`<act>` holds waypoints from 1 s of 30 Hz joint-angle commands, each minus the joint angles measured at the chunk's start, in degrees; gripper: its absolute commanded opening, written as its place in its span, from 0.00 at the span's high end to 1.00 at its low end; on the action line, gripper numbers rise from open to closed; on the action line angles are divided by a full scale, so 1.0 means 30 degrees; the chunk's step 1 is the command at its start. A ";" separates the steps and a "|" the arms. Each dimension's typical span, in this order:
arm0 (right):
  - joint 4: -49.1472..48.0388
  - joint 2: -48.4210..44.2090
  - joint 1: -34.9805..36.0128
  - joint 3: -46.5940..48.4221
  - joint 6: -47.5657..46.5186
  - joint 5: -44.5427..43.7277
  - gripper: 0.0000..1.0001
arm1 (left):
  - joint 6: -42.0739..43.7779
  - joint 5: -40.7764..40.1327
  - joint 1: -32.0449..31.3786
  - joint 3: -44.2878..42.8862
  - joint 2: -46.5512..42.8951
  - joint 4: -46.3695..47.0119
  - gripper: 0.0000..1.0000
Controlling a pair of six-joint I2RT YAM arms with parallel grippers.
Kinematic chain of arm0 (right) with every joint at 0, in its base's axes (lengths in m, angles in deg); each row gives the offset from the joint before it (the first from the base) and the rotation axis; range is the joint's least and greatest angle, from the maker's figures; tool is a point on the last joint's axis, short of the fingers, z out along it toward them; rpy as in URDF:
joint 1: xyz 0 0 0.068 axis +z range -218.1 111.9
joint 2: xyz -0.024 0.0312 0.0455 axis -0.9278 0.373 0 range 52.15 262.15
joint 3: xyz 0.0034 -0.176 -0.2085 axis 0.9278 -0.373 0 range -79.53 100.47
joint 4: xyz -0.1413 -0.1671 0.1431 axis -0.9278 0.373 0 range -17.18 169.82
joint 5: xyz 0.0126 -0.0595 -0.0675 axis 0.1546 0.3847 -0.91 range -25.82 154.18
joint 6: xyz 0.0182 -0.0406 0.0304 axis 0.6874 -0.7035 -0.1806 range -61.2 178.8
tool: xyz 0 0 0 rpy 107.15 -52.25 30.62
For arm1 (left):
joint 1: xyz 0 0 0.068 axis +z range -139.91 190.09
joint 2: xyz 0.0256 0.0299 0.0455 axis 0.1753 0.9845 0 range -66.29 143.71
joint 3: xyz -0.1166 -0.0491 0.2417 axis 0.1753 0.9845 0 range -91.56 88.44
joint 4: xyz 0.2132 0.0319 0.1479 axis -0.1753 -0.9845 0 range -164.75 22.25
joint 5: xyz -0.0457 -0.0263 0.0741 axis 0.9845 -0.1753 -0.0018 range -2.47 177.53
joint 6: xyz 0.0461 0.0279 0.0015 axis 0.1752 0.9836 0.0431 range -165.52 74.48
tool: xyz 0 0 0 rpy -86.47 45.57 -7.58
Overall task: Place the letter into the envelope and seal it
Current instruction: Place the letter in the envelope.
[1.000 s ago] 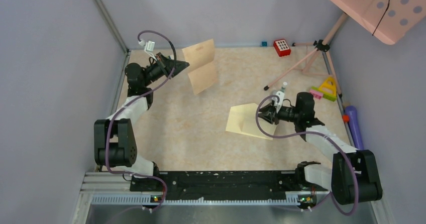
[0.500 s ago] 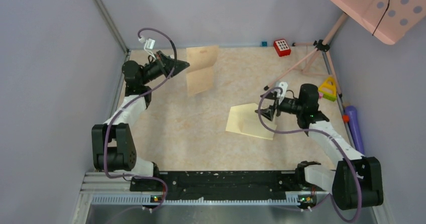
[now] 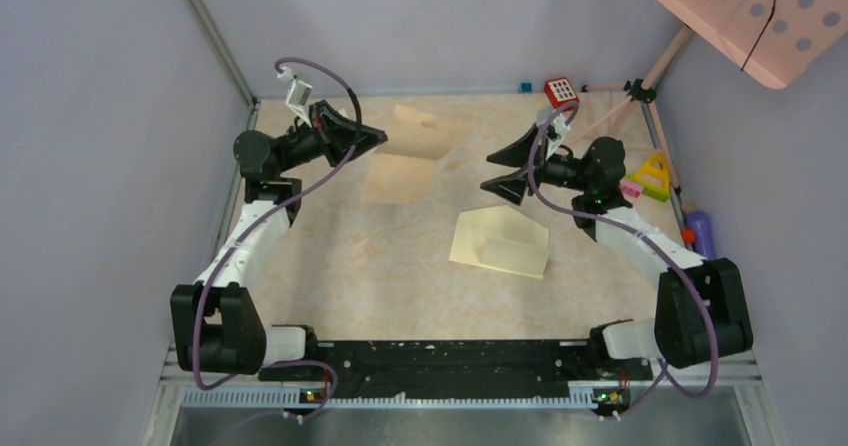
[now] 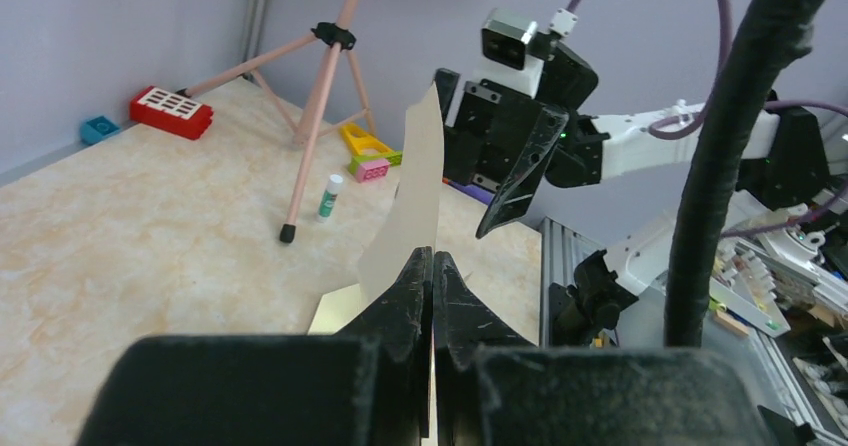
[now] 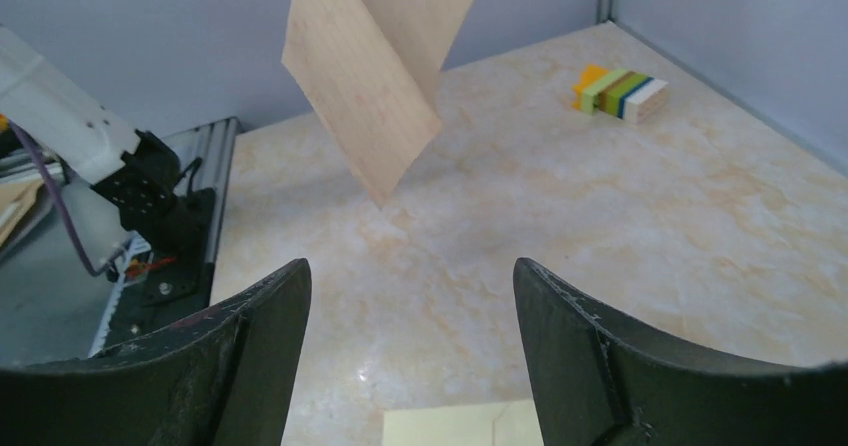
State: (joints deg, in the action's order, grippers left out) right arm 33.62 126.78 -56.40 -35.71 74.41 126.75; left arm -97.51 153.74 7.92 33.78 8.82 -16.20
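A tan folded letter hangs in the air over the back-middle of the table, pinched at its left edge by my left gripper, which is shut on it. In the left wrist view the letter rises edge-on from between the closed fingertips of that gripper. The pale yellow envelope lies flat on the table with its pointed flap open. My right gripper hovers open and empty above the envelope's far edge, pointing at the letter. In the right wrist view the letter hangs ahead of the gripper, with an envelope corner below.
A red block, a pink tripod, a yellow triangle toy and a purple cylinder crowd the back right. A glue stick stands by a tripod foot. Striped blocks sit near the left wall.
My right gripper opened, left the envelope and rose toward the back, now facing the letter. My left arm raised the letter higher over the table.
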 commanded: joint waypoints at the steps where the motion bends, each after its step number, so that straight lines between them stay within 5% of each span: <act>1: -0.6214 0.1309 0.1648 0.0456 0.3544 0.0067 0.27 | -0.0884 0.0220 -0.0559 -0.0043 -0.0930 0.1483 1.00; 11: -1.7891 0.7200 0.3734 0.0558 1.1197 -0.0152 0.27 | -0.1584 -0.0703 -0.1200 0.0717 -0.1144 0.1694 1.00; 14: -1.7898 0.7147 0.3893 0.0583 1.0611 -0.0130 0.27 | -0.0962 -0.0556 -0.1308 0.0734 -0.1045 0.1019 1.00; 17: -1.3845 0.5732 0.3896 0.0413 0.7156 0.0176 0.27 | 0.1486 -0.0334 -0.1129 0.0631 -0.0994 -0.1617 1.00; 23: -0.0235 0.1705 0.4260 0.0832 -0.4421 -0.2214 0.26 | 0.8183 -0.0455 0.1495 -0.0056 -0.1650 -0.8611 0.38; 27: 0.4224 -0.0234 0.4306 0.1335 -0.8301 -0.2982 0.25 | 1.7952 -0.1750 0.2937 -0.2283 -0.1922 -1.9271 0.25; 30: 0.6604 -0.1323 0.4302 0.1489 -1.0006 -0.3011 0.22 | 2.2072 -0.2816 0.4006 -0.2276 -0.1598 -2.1945 0.15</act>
State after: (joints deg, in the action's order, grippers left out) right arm 37.59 127.09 -44.20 -34.10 59.05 119.64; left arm -56.99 149.07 16.92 29.67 5.70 -61.01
